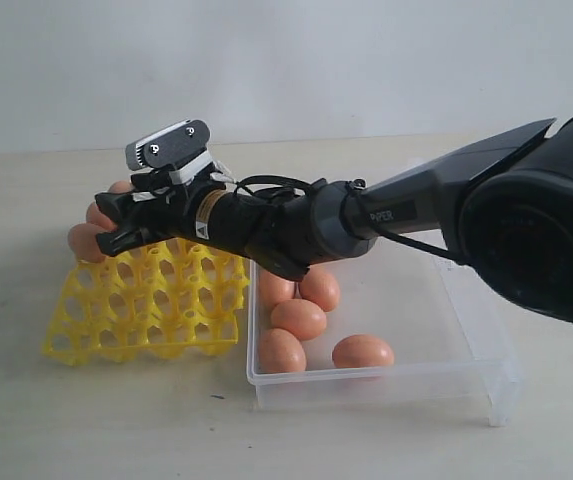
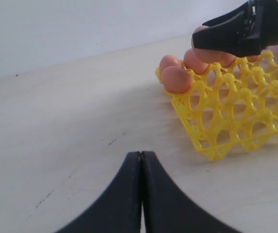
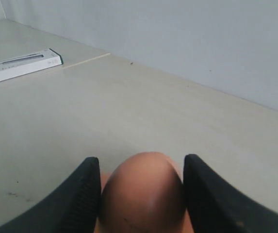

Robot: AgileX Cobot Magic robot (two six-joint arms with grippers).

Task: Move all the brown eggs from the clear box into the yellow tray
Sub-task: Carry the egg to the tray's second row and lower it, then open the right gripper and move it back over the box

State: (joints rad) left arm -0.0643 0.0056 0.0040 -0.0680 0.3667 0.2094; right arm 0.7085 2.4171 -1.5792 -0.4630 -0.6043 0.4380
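The yellow tray (image 1: 146, 310) lies left of the clear box (image 1: 386, 385). Several brown eggs (image 1: 298, 318) lie loose in the box's left part. My right gripper (image 1: 116, 225) reaches across over the tray's far left corner and is shut on a brown egg (image 3: 142, 194), one black finger on each side. In the left wrist view this egg (image 2: 209, 57) sits low over the tray's (image 2: 236, 121) back row, beside two eggs (image 2: 176, 79) resting in corner cups. My left gripper (image 2: 141, 154) is shut and empty, over bare table left of the tray.
A flat white box (image 3: 20, 65) lies far off on the table in the right wrist view. The right arm (image 1: 386, 215) spans over the clear box's back wall. A pale wall stands behind the table.
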